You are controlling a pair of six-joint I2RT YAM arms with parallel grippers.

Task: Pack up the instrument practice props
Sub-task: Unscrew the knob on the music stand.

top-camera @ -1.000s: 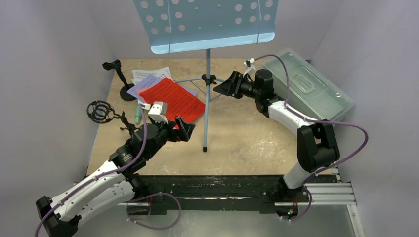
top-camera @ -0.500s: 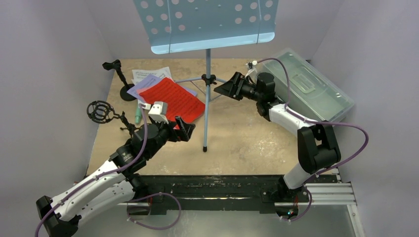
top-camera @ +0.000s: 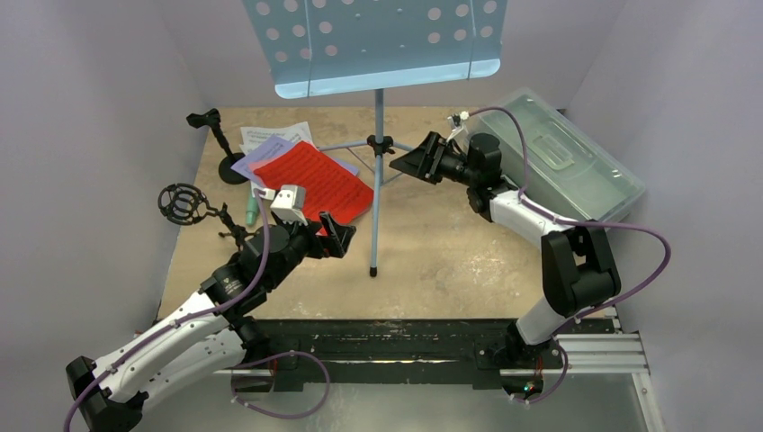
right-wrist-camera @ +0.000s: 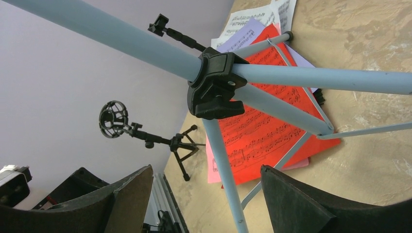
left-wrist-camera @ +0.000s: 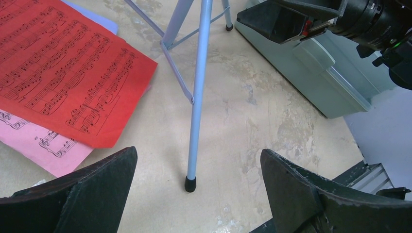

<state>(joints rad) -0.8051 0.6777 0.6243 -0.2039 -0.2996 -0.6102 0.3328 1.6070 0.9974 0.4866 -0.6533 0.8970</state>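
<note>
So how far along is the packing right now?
Done: nothing visible; the box has its lid on. In hand: right claw, open, faces the music rack's black hub; left claw, open, faces its front leg. Left: rack, sheets, microphone tripod, round-base pole.

2 white-and-black arms (top-camera: 171, 337), purple cables (top-camera: 668, 245).

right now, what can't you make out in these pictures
Light-blue perforated music rack: top cut off by the upper edge of the top view.
Translucent grey-green plastic box: lid on, contents too clouded to tell, top view.
Pink music sheet: mostly covered by the red music sheet, left wrist view.
Teal microphone: too small in the top view for detail.
</note>
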